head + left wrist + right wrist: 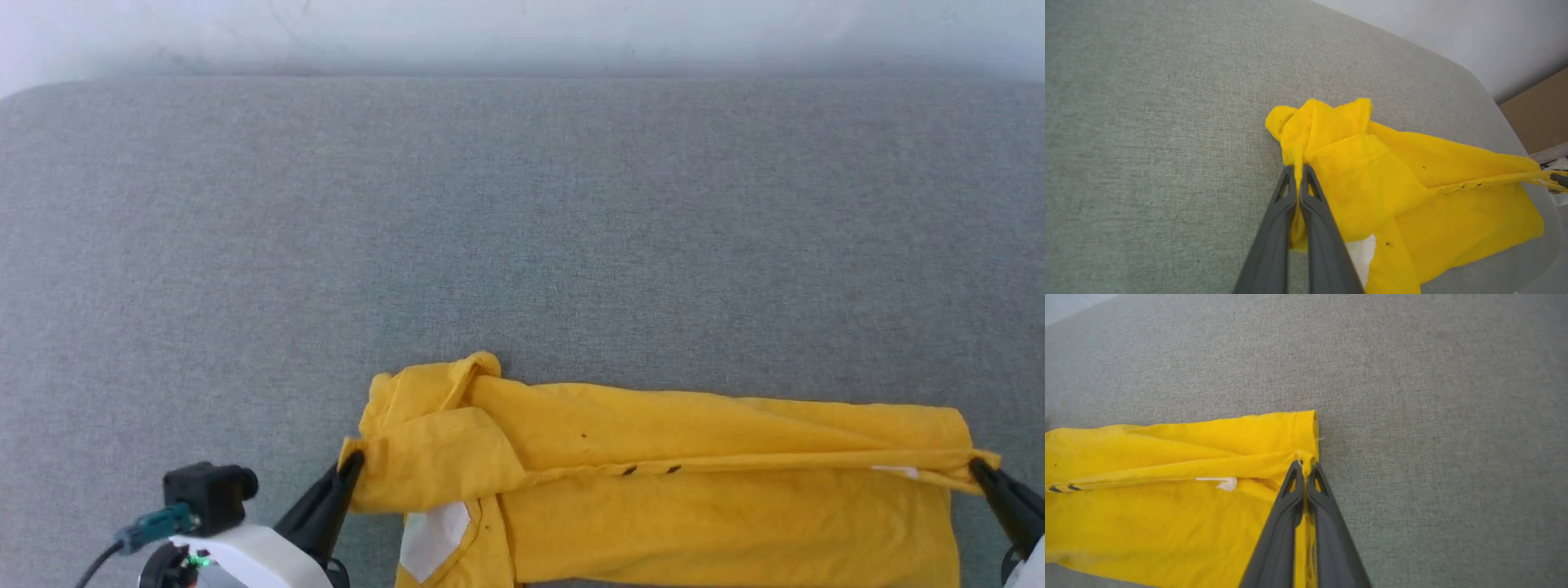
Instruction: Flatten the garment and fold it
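The garment (694,482), a bright yellow T-shirt, lies stretched sideways along the near edge of the grey surface, inside out, with a white patch showing at its lower left. My left gripper (353,462) is shut on its left end, by a bunched sleeve (1327,122). The left wrist view shows yellow cloth pinched between my left gripper (1299,169) fingers. My right gripper (976,467) is shut on the garment's right end, at the hem (1306,435). In the right wrist view my right gripper (1305,465) clamps a fold of the garment (1167,506). A taut crease runs between both grips.
A wide grey fabric-covered surface (522,229) stretches far beyond the garment to a white wall (522,33). In the left wrist view, the surface's rounded corner (1474,77) and a brown cardboard box (1539,110) lie past it.
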